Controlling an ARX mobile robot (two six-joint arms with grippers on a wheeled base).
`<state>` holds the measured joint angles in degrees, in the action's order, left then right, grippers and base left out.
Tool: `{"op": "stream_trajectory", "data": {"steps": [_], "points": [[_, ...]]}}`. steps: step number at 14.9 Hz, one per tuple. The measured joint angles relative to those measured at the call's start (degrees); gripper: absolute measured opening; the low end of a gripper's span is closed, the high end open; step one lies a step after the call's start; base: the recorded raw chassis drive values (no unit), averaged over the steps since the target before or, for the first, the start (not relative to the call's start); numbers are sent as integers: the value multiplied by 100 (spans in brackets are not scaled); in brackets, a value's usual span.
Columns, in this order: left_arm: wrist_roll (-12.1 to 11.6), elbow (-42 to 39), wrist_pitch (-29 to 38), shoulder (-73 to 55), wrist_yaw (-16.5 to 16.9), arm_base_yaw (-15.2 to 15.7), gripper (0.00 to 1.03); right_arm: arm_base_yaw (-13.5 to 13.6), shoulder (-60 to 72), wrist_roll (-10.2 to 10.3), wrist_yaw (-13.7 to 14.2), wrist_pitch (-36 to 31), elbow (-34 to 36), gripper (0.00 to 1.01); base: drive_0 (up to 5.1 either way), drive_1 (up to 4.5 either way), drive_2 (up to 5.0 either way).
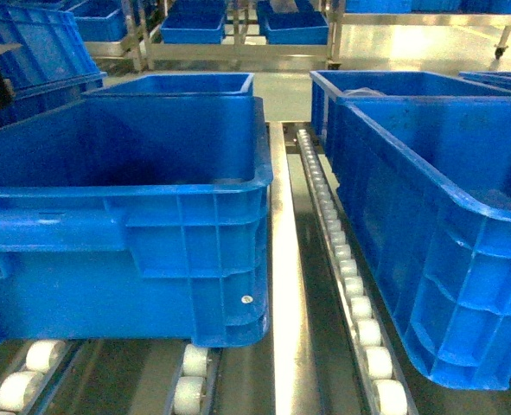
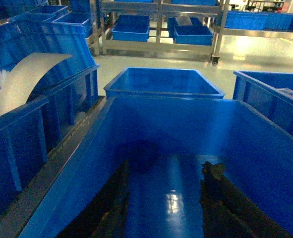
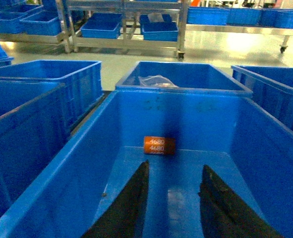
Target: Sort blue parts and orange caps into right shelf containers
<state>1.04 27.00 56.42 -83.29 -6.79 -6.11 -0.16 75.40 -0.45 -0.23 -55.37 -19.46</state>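
Two deep blue crates filled the head view: the left crate (image 1: 151, 216) sat at nine o'clock and the right crate (image 1: 437, 225) at three o'clock, apart, with a roller track (image 1: 346, 277) running between them toward twelve o'clock. Further crates stood behind each, and a metal rack (image 1: 238, 43) with smaller blue bins stood at twelve o'clock across the floor.

The left hand (image 2: 163, 198) hung inside the left crate, its dark fingers (image 2: 220, 198) spread apart over the bare shiny floor, pinching nothing. The right hand (image 3: 171, 198) hung inside the right crate, fingers (image 3: 129, 203) likewise spread and holding nothing.

Against the far wall of the right crate, at twelve o'clock from the right hand, lay a small orange cap (image 3: 159, 145) printed with what looked like "4680". The crate beyond held something pale, perhaps a plastic bag (image 3: 153, 81).
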Motion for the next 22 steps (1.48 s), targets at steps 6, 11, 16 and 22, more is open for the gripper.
{"op": "stream_trajectory", "data": {"steps": [6,11,16,22], "points": [[-13,-1679,-223,1786,638,560,2,15,-1755,2,22,531,1244,1,0,0,0],[-13,-1849,-354,2111,625,643,2,15,-1875,2,22,229,1458,1,0,0,0],[-17,-2330,-348,2461,678,605,2,15,-2505,4,22,846,1792,1,0,0,0],[-20,-2612,-1917,4472,678,605,2,15,-4321,2,22,2385,1871,1,0,0,0]]}}
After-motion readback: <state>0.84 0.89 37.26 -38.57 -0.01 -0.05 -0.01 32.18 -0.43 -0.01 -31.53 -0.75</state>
